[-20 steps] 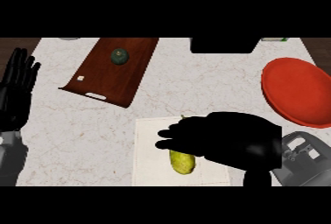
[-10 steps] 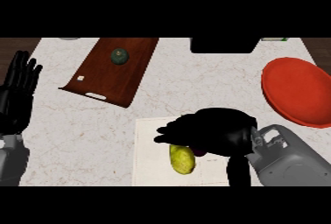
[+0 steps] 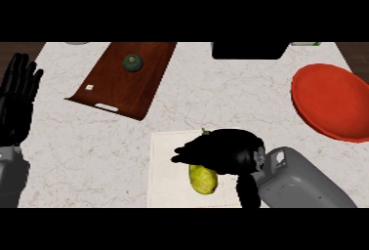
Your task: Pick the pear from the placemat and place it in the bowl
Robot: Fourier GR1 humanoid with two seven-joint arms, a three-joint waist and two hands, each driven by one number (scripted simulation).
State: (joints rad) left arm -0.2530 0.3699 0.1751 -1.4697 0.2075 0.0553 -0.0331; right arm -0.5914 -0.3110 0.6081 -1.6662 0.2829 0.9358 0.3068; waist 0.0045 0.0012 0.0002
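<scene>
I am holding my right hand over the upper end of the pear, fingers stretched out to the left above its top, so the fruit's top is hidden and its yellow-green lower part is showing below my palm. The pear is lying on the white placemat near the desk's front edge. The red bowl is sitting well apart at the right. My left hand is resting open at the left edge, fingers up. A wooden tray is lying at the back.
</scene>
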